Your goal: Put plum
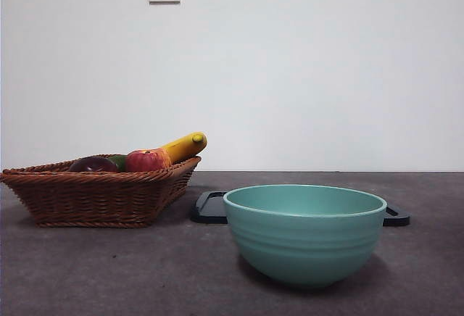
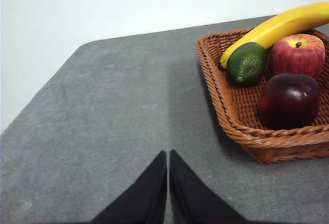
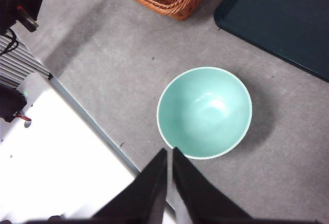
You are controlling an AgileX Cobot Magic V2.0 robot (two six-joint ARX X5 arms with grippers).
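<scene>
Grey bench (image 1: 109, 272): the plum (image 2: 289, 100) lies in the basket (image 2: 267, 142), touching the apple (image 2: 298, 54) at its twelve o'clock; green fruit (image 2: 247, 63) and banana (image 2: 280, 26) crowd beyond. Bowl (image 1: 304, 233) and tray (image 3: 282, 18) sit apart. Left hand (image 2: 168, 154) and right hand (image 3: 169, 152) are closed, empty.

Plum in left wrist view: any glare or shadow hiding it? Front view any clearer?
Left wrist view: plum sharp, soft highlights on its glossy skin, no blown glare, underside dark against the basket weave. Front view: basket rim hides most of it, only a dim dark top shows.
</scene>
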